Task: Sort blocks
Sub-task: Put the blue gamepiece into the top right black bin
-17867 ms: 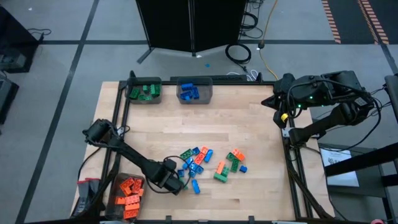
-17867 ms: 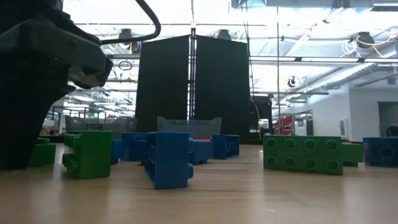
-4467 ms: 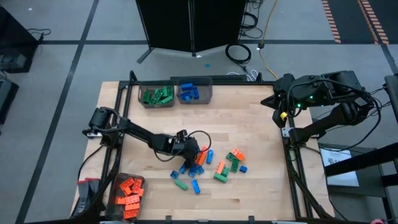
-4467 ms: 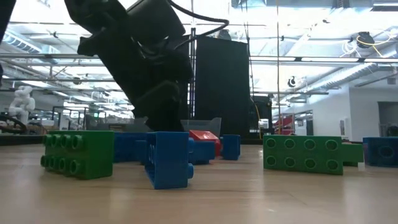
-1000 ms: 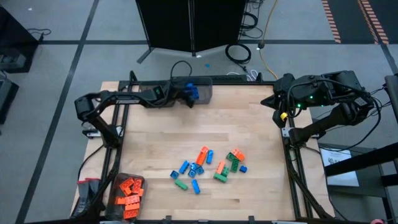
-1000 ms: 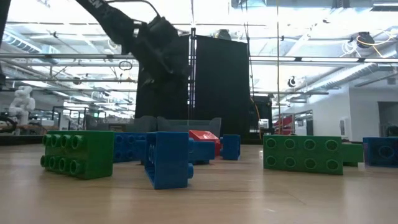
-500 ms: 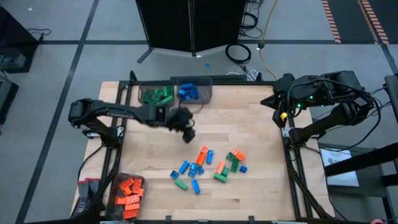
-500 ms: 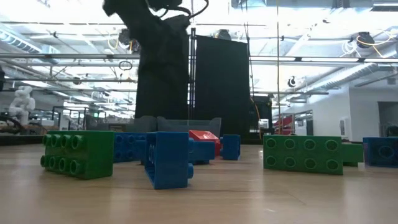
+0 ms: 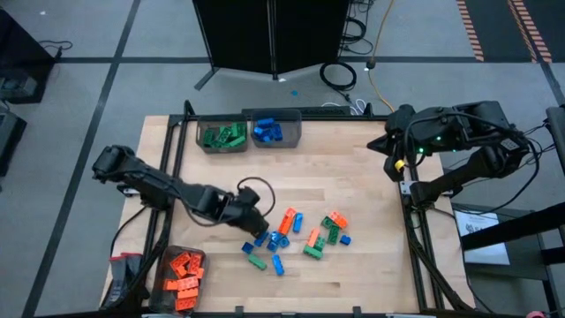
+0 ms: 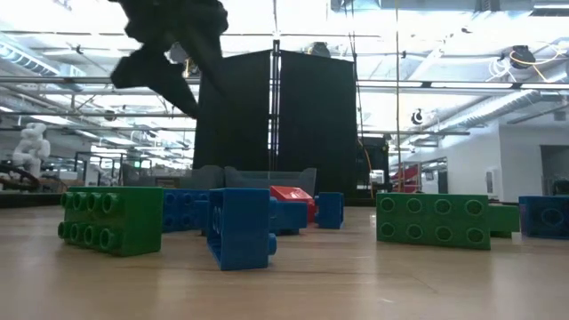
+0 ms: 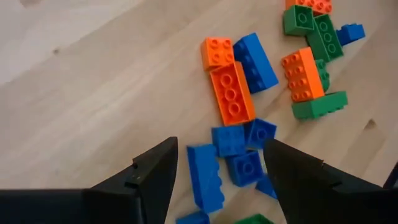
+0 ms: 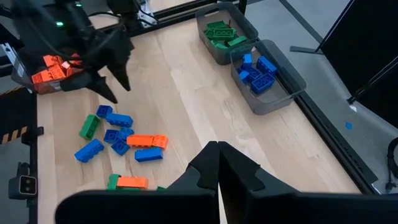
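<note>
The left gripper (image 9: 250, 215) hangs above the near-left edge of the loose blocks (image 9: 296, 235), its fingers (image 11: 149, 171) spread wide and holding nothing; in the left wrist view a blue block (image 11: 205, 176) lies on the wood below the gap between them. The loose blocks form a small cluster near the middle of the wooden surface (image 9: 353, 177), toward its front edge. A long orange block (image 9: 287, 221) lies with its long axis on a diagonal, and a blue block (image 9: 297, 222) lies just beside it along the same line. A second orange block (image 9: 312, 238) rests against green blocks further right. From the low view, a green block (image 10: 111, 220) and a blue block (image 10: 240, 227) stand on edge, the green one's studs facing the camera, the blue one's facing right.

Two grey bins sit side by side at the far edge: the left bin (image 9: 222, 136) holds green blocks, the right bin (image 9: 272, 131) holds blue blocks. A third bin (image 9: 182, 274) at the front-left corner holds orange blocks.

The right gripper (image 12: 217, 163) waits above the surface near its right edge, fingers pressed together, empty.
</note>
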